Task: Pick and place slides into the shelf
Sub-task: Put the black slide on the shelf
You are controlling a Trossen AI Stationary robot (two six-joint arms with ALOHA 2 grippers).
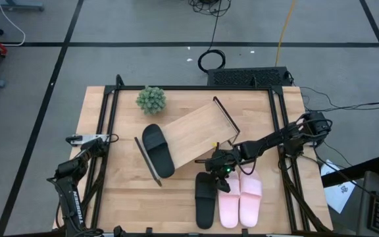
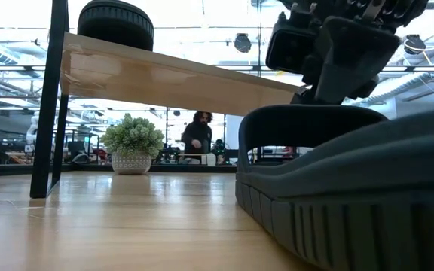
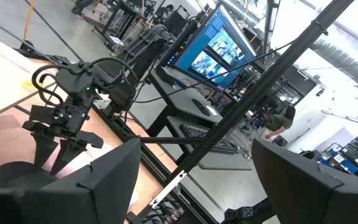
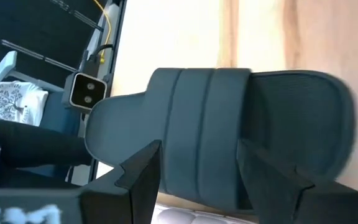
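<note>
While poised directly above the black slide (image 1: 204, 199), right end effector (image 1: 221, 172) partly open astride its strap, long axis toward the tabletop's (image 1: 130, 191) front edge.

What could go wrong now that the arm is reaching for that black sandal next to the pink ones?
The right gripper hovers with open jaws over the black sandal on the table. The pink sandals lie right beside it, so a jaw might nudge or catch one. The shelf sits crooked on the table, with the other black sandal near one end; sliding the next one in could knock it.
</note>
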